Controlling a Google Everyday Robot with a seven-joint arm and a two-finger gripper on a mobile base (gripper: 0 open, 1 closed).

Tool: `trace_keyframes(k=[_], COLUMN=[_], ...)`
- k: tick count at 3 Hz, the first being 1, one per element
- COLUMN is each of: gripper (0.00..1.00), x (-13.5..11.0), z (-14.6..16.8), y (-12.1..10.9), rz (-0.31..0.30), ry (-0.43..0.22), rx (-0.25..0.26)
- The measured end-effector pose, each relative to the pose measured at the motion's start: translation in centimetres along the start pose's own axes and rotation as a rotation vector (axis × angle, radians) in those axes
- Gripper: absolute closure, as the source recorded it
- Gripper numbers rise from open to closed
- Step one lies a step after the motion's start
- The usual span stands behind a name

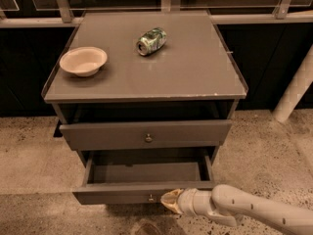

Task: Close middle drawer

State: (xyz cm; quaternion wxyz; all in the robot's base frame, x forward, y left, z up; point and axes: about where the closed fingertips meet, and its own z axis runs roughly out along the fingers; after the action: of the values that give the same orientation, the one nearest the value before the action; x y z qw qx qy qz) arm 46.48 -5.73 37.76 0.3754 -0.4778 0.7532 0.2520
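The middle drawer (117,194) is pulled well out of the grey cabinet, showing its shallow empty grey box. Its small round knob (151,198) sits at the centre of the front. My gripper (169,200) is at the bottom of the view, on a white arm coming in from the lower right. Its tan tip is shut and rests against the drawer front just right of the knob. The drawer above (148,137) stands slightly out, with its own knob. Any lower drawer is hidden.
On the cabinet top (195,77) a pale bowl (83,60) stands at the left and a green can (151,41) lies on its side at the back. A white post (296,87) stands at the right. Speckled floor surrounds the cabinet.
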Motion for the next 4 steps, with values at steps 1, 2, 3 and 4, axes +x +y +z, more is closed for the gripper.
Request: trace_keyframes(k=[1, 2, 3, 4], gripper=[1.00, 1.00, 1.00, 1.00], x=[0.1, 0.6, 0.9, 1.1], z=[0.3, 0.1, -0.3, -1.3], y=[-1.2, -4.5, -6.3, -11.1], rz=[0.002, 0.006, 0.008, 0.000], ry=[0.009, 0.033, 0.045, 0.068], rx=[0.042, 0.147, 0.205, 0.326])
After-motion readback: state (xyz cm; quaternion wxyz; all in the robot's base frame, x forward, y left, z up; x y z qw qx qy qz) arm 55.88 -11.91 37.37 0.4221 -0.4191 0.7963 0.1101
